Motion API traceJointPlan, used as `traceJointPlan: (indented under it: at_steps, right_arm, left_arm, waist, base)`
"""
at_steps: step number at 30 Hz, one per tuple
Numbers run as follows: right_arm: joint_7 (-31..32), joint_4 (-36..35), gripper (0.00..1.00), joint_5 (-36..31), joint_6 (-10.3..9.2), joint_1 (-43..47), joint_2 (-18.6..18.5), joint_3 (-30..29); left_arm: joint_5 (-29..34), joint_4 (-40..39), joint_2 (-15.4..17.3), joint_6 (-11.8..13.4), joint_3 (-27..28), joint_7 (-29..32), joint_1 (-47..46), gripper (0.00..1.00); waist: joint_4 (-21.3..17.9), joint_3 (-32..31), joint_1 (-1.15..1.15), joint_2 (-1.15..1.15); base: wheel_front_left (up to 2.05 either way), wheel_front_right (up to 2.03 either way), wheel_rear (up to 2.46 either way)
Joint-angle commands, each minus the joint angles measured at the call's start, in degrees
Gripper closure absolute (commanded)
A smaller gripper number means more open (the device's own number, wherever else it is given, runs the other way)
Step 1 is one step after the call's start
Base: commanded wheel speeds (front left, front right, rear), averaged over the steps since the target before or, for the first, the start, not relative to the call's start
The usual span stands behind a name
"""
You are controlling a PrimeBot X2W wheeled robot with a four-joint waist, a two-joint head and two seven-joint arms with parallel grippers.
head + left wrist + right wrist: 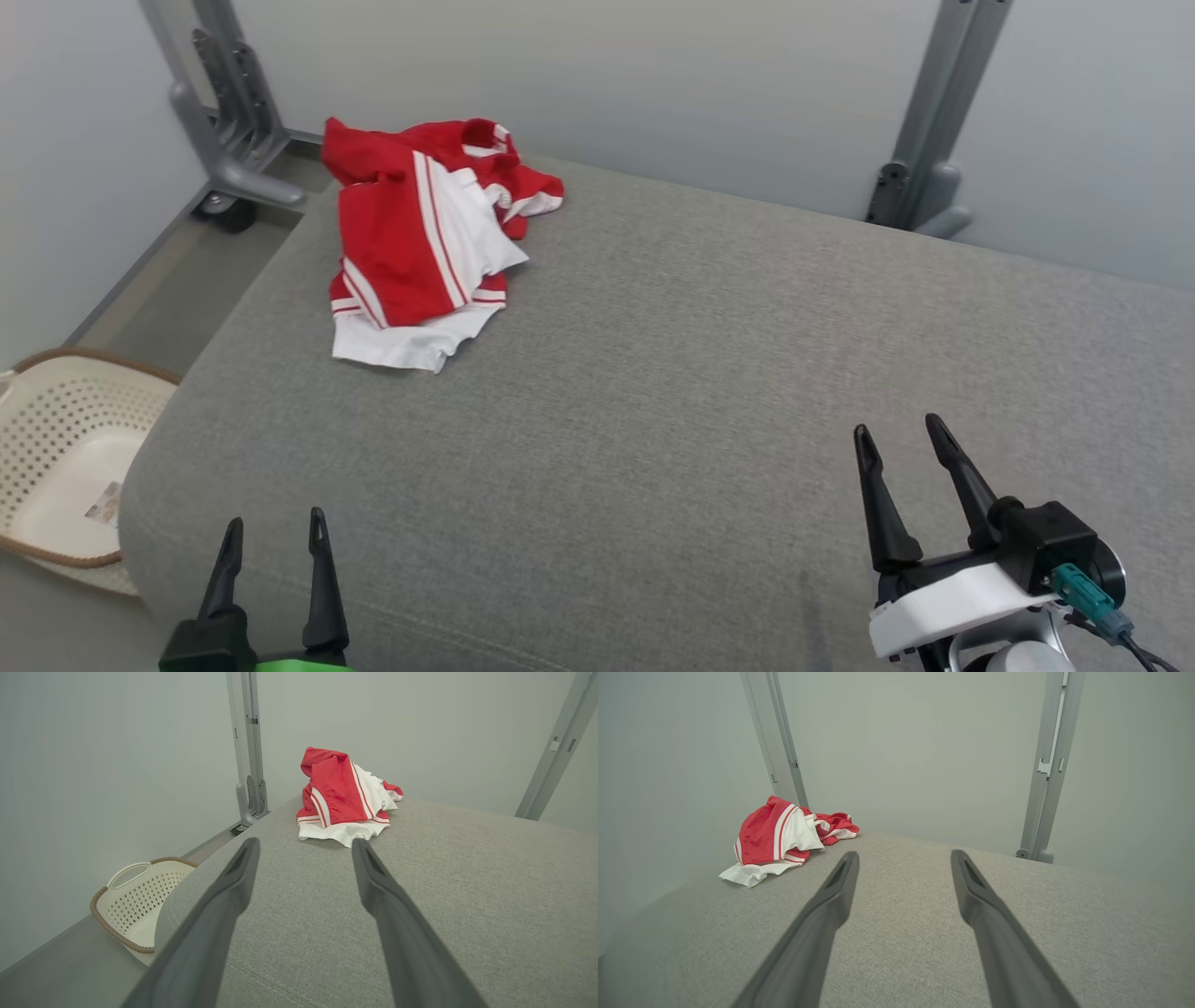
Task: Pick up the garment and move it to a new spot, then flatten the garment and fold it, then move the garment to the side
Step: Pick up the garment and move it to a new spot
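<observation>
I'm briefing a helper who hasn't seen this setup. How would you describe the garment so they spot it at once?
A wide grey upholstered surface lies before the robot. At its far left corner, beside a grey metal post, the garment lies crumpled. It is bright red with white panels and stripes, unlike the cream perforated basket on the floor.

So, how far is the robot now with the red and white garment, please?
Done: nothing yet. The garment lies crumpled at the far left of the grey cushion, untouched. In hand: nothing; the left fingers and the right fingers are open and empty, near the front edge, well short of the garment. Left: pick it up, move it, flatten, fold, set it aside.
</observation>
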Motion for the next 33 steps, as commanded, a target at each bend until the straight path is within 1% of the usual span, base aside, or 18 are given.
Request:
traceJointPlan:
  at_steps: [1, 4, 11, 18, 25, 30, 33]
  right_arm:
    - [-0.22, 0.19, 0.0, 0.23, 0.0, 0.68, -0.17, 0.35]
    - [-0.22, 0.64, 0.0, -0.04, 0.0, -0.66, -0.18, 1.27]
    - [-0.22, 0.99, 0.0, -0.38, 0.0, -1.04, -0.2, 1.59]
    - [-0.22, 0.53, 0.0, -0.41, 0.0, 0.37, -0.19, 0.18]
    - [-0.22, -0.44, 0.0, -1.62, 0.0, -0.73, -0.2, -0.3]
    - [-0.22, -1.9, 0.0, -3.41, 0.0, -2.22, -0.21, -0.92]
    - [-0.22, -3.1, 0.0, -4.73, 0.0, -3.45, -0.2, -1.2]
  left_arm:
    - [0.43, -0.33, 0.25, -0.15, 0.58, 0.0, 0.63, 0.0]
    - [0.17, -1.48, 0.22, 0.29, 1.4, 0.0, 1.44, 0.0]
    - [-0.27, -2.25, 0.21, 0.69, 1.27, 0.0, 1.9, 0.0]
    - [0.24, -1.75, 0.2, -0.08, 0.8, 0.0, 0.59, 0.0]
    - [1.27, -3.11, 0.52, -0.76, 2.13, 0.0, -4.15, 0.0]
    - [0.88, -3.51, 2.07, -1.65, 4.07, 0.0, -11.45, 0.0]
    - [1.13, -2.15, 4.1, -2.45, 5.27, 0.0, -17.27, 0.0]
  waist:
    - [6.41, -1.27, 0.0, 0.33]
    - [7.08, -0.57, 0.0, 0.33]
    - [7.21, -0.36, 0.0, 0.33]
    - [6.76, -0.47, 0.0, 0.33]
    - [4.12, 2.38, 0.0, 0.33]
    - [1.37, 6.4, 0.0, 0.33]
    - [-0.61, 9.61, 0.0, 0.33]
  base:
    - [0.0, 0.0, 0.0]
    - [0.0, 0.0, 0.0]
    - [0.0, 0.0, 0.0]
    - [0.0, 0.0, 0.0]
    - [0.0, 0.0, 0.0]
    - [0.0, 0.0, 0.0]
    - [0.0, 0.0, 0.0]
